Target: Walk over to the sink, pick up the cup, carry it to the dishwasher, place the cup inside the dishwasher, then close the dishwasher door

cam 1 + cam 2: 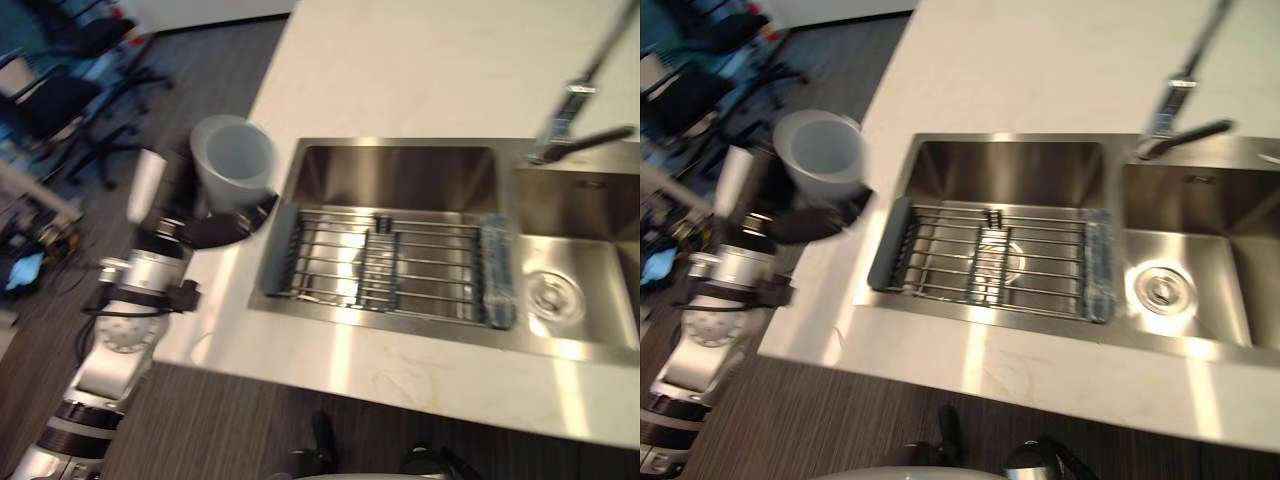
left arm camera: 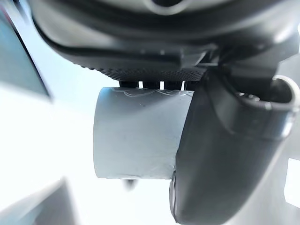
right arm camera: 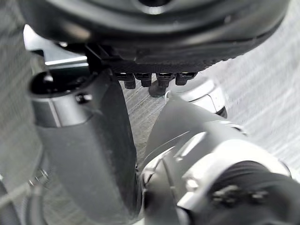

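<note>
Left hand point(image 1: 215, 228) is clamped round the pale cup point(image 1: 235, 158) at the frame's left, above the counter point(image 1: 420, 70) edge beside the sink point(image 1: 400, 170). The hold looks low on the cup; a quick turn could tip it loose onto the floor point(image 1: 220, 70).

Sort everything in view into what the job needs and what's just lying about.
Job: cup, gripped by the left hand over the counter edge; sink.
Lying about: wire rack in the sink; faucet; office chairs on the floor.
</note>
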Robot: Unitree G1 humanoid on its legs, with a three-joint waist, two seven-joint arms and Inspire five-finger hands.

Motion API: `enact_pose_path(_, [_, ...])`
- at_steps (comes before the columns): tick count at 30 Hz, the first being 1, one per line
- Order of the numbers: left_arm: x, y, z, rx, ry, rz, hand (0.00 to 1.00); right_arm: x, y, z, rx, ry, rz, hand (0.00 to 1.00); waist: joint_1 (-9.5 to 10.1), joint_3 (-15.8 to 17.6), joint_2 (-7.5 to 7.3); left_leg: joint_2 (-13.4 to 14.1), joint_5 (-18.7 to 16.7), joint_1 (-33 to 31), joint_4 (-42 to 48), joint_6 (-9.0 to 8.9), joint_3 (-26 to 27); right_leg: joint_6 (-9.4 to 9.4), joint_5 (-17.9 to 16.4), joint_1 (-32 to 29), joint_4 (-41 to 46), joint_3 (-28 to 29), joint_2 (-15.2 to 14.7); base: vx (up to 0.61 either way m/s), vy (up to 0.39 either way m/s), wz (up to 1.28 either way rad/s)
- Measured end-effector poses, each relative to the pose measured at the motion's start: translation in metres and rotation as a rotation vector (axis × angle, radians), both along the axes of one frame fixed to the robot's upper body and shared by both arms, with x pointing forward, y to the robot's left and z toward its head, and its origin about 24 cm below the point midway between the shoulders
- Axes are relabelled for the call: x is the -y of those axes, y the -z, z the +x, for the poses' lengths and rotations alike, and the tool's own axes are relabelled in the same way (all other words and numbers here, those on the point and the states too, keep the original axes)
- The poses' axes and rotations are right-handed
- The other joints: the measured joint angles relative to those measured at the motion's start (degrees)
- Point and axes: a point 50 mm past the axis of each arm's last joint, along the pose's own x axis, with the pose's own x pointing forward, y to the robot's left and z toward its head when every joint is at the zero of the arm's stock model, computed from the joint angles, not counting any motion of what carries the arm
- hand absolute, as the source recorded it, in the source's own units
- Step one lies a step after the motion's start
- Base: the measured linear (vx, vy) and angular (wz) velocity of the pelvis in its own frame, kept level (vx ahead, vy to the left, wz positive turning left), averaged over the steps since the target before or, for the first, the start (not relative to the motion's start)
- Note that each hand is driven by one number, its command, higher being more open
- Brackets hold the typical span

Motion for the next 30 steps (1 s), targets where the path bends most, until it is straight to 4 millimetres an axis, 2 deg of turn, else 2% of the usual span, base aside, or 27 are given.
enact_pose_path(2, [-0.014,-0.013,-0.012,0.112,0.022,-0.125,0.0,0.0,0.0,-0.002,0.008,0.034,0.0,1.0,1.54,0.15,-0.25,0.62,-3.06,-1.73,1.65,2.17,7.54,0.64,-0.71,-0.6,1.73,-3.66,-0.91,-0.02,0.048,1.1])
enact_pose_path(3, [-0.024,-0.02,-0.02,0.191,0.023,-0.193,0.0,0.003,-0.001,0.0,0.018,0.036,-0.014,1.0,2.65,0.13,-0.21,1.41,-5.15,-3.06,5.33,4.47,15.03,0.55,-1.21,-0.88,3.67,-5.85,-1.52,0.08,0.099,1.29])
enact_pose_path(4, [-0.034,-0.025,-0.027,0.242,0.01,-0.221,0.0,0.005,-0.002,0.001,0.027,0.044,-0.017,1.0,2.9,-0.18,0.24,0.7,-4.68,-3.48,6.59,5.25,18.51,-1.18,-2.55,-0.99,7.89,-7.25,-2.28,0.08,0.135,1.4])
enact_pose_path(5, [-0.037,-0.027,-0.029,0.256,0.002,-0.224,0.0,0.005,-0.002,0.001,0.025,0.045,-0.015,1.0,2.79,-0.06,0.06,0.67,-4.38,-3.52,6.96,6.08,19.04,-2.27,-3.16,-1.47,11.21,-8.04,-3.15,0.0,0.127,1.67])
enact_pose_path(6, [-0.047,-0.025,-0.035,0.279,-0.034,-0.254,0.0,0.002,-0.001,0.001,0.031,0.047,-0.004,1.0,2.67,-0.21,0.2,0.85,-4.17,-3.87,7.0,6.56,17.25,-3.12,-6.99,-3.46,14.89,-6.8,-2.9,-0.07,0.061,1.62])
enact_pose_path(7, [-0.055,-0.024,-0.037,0.293,-0.063,-0.288,0.0,-0.004,0.001,0.001,0.043,0.056,0.015,1.0,2.9,-0.5,-0.45,-0.19,-3.33,-4.24,5.79,7.23,15.65,-4.22,-6.69,-4.37,10.87,-6.53,-1.28,-0.08,0.015,1.62])
enact_pose_path(8, [-0.061,-0.023,-0.039,0.3,-0.082,-0.315,0.0,-0.008,0.002,0.0,0.045,0.056,0.028,1.0,2.57,-0.83,-1.51,-1.04,-4.47,-4.18,4.58,7.72,15.82,-4.18,-5.19,-5.14,8.88,-7.02,-1.57,-0.04,0.005,1.39])
enact_pose_path(9, [-0.072,-0.011,-0.045,0.309,-0.143,-0.407,0.0,-0.011,0.003,0.002,0.046,0.044,0.031,1.0,3.0,-1.15,-1.97,0.4,-7.33,-5.11,7.31,9.36,22.46,-2.65,-4.35,-4.45,9.2,-10.28,-3.06,0.06,0.028,1.26])
enact_pose_path(10, [-0.081,0.0,-0.048,0.307,-0.205,-0.498,0.0,-0.011,0.002,-0.004,0.054,0.043,0.018,1.0,3.74,-0.99,-2.66,3.59,-11.66,-5.13,13.13,9.16,32.21,-2.58,-4.32,-3.89,10.43,-12.38,-5.33,0.1,0.049,1.17])
enact_pose_path(11, [-0.085,0.005,-0.049,0.298,-0.229,-0.521,0.0,-0.01,0.002,-0.005,0.054,0.034,0.012,1.0,3.66,-0.91,-2.82,5.31,-12.85,-4.56,15.03,9.13,35.57,-2.59,-4.32,-3.42,11.37,-13.56,-6.44,0.12,0.05,1.16])
enact_pose_path(12, [-0.092,0.009,-0.052,0.275,-0.263,-0.532,0.0,-0.009,0.001,-0.008,0.041,0.027,0.006,1.0,3.33,-1.17,-2.4,8.31,-12.08,-2.09,15.01,9.05,40.31,-2.42,-4.44,-2.45,14.52,-15.82,-8.28,0.11,0.061,1.09])
enact_pose_path(13, [-0.095,0.009,-0.055,0.272,-0.278,-0.529,0.0,-0.005,0.0,-0.011,0.039,0.043,-0.012,1.0,3.51,-1.23,-2.25,7.12,-10.89,-0.63,12.99,4.43,40.06,-2.08,-4.67,-1.94,18.0,-17.25,-10.82,0.1,0.101,0.96])
enact_pose_path(14, [-0.096,0.008,-0.056,0.272,-0.286,-0.527,0.0,-0.006,0.001,-0.011,0.038,0.042,-0.02,1.0,3.85,-1.38,-2.61,5.76,-10.89,-0.02,11.81,4.43,39.65,-1.94,-4.54,-1.64,18.82,-17.52,-11.98,0.07,0.169,0.63])
enact_pose_path(16, [-0.108,0.004,-0.071,0.279,-0.344,-0.505,0.0,-0.015,0.004,-0.008,0.035,0.034,-0.033,1.0,4.95,-2.75,-4.54,1.13,-11.17,1.55,8.07,4.89,37.04,-1.22,-4.08,0.6,18.11,-18.39,-13.79,0.06,0.197,0.59])
enact_pose_path(17, [-0.109,0.004,-0.073,0.272,-0.355,-0.499,0.0,-0.016,0.004,-0.01,0.021,0.042,-0.043,1.0,5.17,-3.21,-4.9,0.28,-11.31,1.6,7.59,5.17,36.14,-0.69,-3.69,1.22,17.79,-18.67,-14.06,0.1,0.161,0.79])
enact_pose_path(19, [-0.117,0.008,-0.085,0.239,-0.412,-0.458,0.0,-0.02,0.006,-0.016,-0.009,0.058,-0.054,1.0,5.82,-3.66,-5.23,-1.55,-11.93,1.95,6.59,6.12,33.14,-1.31,-1.68,2.52,18.03,-18.9,-14.64,0.13,0.138,0.8])
enact_pose_path(20, [-0.12,0.014,-0.091,0.2,-0.431,-0.434,0.0,-0.023,0.007,-0.019,-0.017,0.076,-0.057,1.0,6.22,-3.71,-5.24,-2.69,-12.46,2.28,6.17,6.91,30.42,-3.61,-0.08,2.99,20.44,-17.24,-15.44,0.18,0.146,1.25])
enact_pose_path(21, [-0.12,0.02,-0.092,0.164,-0.415,-0.401,0.0,-0.022,0.006,-0.024,-0.02,0.1,-0.07,1.0,6.09,-3.82,-5.13,-3.72,-12.95,2.72,6.28,7.62,25.56,-6.67,1.62,1.46,26.77,-11.49,-16.56,0.2,0.139,1.52])
enact_pose_path(22, [-0.119,0.023,-0.09,0.149,-0.396,-0.388,0.0,-0.023,0.006,-0.027,-0.023,0.116,-0.065,1.0,5.84,-3.97,-5.02,-3.93,-13.1,2.81,6.71,7.84,23.05,-5.24,-0.58,0.25,28.43,-7.11,-15.65,0.32,0.137,2.51])
enact_pose_path(23, [-0.117,0.034,-0.083,0.116,-0.306,-0.375,0.0,-0.033,0.008,-0.03,-0.016,0.154,-0.04,1.0,5.39,-4.37,-4.8,-4.26,-13.36,3.29,7.83,8.2,15.19,-4.26,-6.53,-2.74,27.62,5.64,-9.91,0.29,0.084,2.27])
enact_pose_path(25, [-0.117,0.041,-0.081,0.097,-0.274,-0.375,0.0,-0.038,0.008,-0.029,-0.012,0.138,-0.027,1.0,5.37,-4.52,-4.89,-4.87,-13.39,3.83,8.34,8.15,11.04,-3.26,-7.92,-4.62,26.01,13.4,-6.37,0.19,0.033,1.88])
enact_pose_path(27, [-0.115,0.049,-0.078,0.083,-0.233,-0.393,0.0,-0.043,0.009,-0.027,-0.008,0.099,-0.014,1.0,5.46,-5.41,-5.96,-6.18,-13.45,4.96,8.49,8.05,3.67,-2.31,-8.67,-6.98,21.48,22.1,-2.56,0.24,0.009,2.03])
enact_pose_path(28, [-0.112,0.053,-0.076,0.078,-0.213,-0.401,0.0,-0.044,0.01,-0.025,-0.008,0.066,-0.019,1.0,6.13,-5.79,-6.59,-6.68,-13.54,5.62,8.42,7.9,0.8,-2.23,-8.63,-8.03,18.39,25.23,-1.34,0.27,0.012,1.77])
enact_pose_path(29, [-0.11,0.055,-0.075,0.076,-0.207,-0.404,0.0,-0.044,0.01,-0.024,-0.005,0.049,-0.024,1.0,6.57,-5.87,-6.7,-6.81,-13.62,5.96,8.4,7.77,-0.3,-2.19,-8.61,-8.65,17.0,26.75,-0.73,0.24,0.003,1.55])
enact_pose_path(30, [-0.105,0.06,-0.072,0.064,-0.19,-0.418,0.0,-0.043,0.009,-0.019,0.008,0.002,-0.039,1.0,7.21,-5.95,-6.75,-6.84,-14.0,6.86,8.43,7.12,-2.52,-1.54,-8.23,-10.3,14.59,30.7,0.8,0.2,0.0,1.27])
